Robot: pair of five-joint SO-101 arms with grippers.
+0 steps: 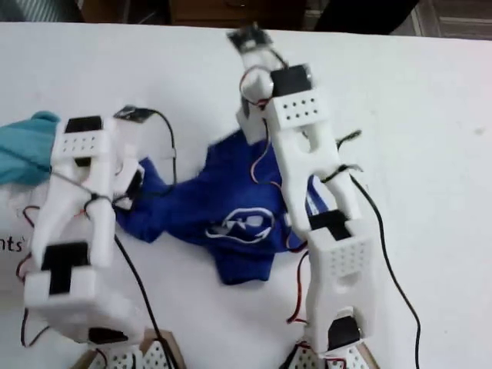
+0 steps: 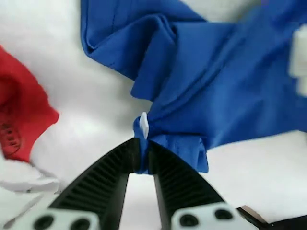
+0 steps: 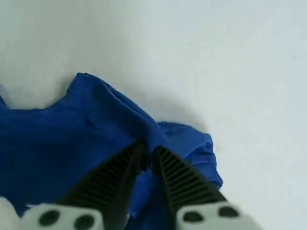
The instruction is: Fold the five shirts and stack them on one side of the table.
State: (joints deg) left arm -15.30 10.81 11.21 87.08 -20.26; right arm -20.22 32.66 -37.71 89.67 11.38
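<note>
The table [image 1: 430, 115] gives me its widest stretch of room at the right and upper right of the high view. The blue shirt [image 1: 231, 207] lies rumpled at the centre, its long axis running from left of centre up toward upper centre, right between my two arms. A teal shirt [image 1: 27, 150] crowds the left edge, and a red shirt [image 2: 21, 115] sits just beside the blue one on my left arm's side, so that side is tight. My left gripper [image 2: 145, 153] is clamped on a bunched hem at the shirt's left end. My right gripper [image 3: 147, 160] is pinched on a fold at its upper edge. I'd say spreading it means pulling the two grips apart along that axis.
</note>
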